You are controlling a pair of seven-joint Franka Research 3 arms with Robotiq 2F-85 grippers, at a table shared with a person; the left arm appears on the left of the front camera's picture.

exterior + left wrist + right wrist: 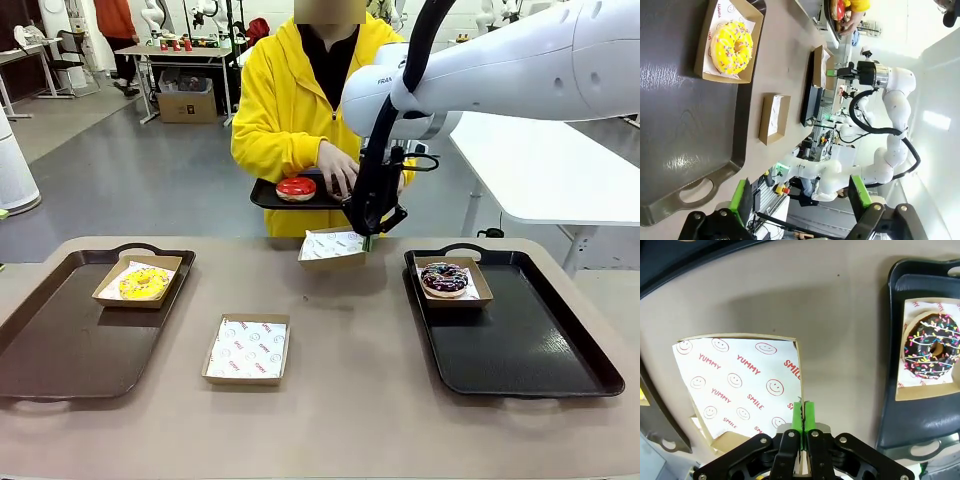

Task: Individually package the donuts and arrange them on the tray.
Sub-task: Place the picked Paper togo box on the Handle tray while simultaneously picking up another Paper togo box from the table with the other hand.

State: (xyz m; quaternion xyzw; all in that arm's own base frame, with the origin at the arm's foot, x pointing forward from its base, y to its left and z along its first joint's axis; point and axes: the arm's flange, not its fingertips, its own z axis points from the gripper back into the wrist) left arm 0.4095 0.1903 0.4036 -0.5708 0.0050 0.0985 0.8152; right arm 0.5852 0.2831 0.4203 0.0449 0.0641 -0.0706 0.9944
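Two findings: right gripper clamps the box lined "YUMMY SMILE"; left gripper gapes wide, empty.

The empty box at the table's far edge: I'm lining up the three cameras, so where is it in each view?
Front view: empty box far centre, near the person.
Left wrist view: empty box upper middle, seen edge-on.
Right wrist view: empty box left of centre, smiley paper showing.
Shared landmark: the right claw, shut on its rim.
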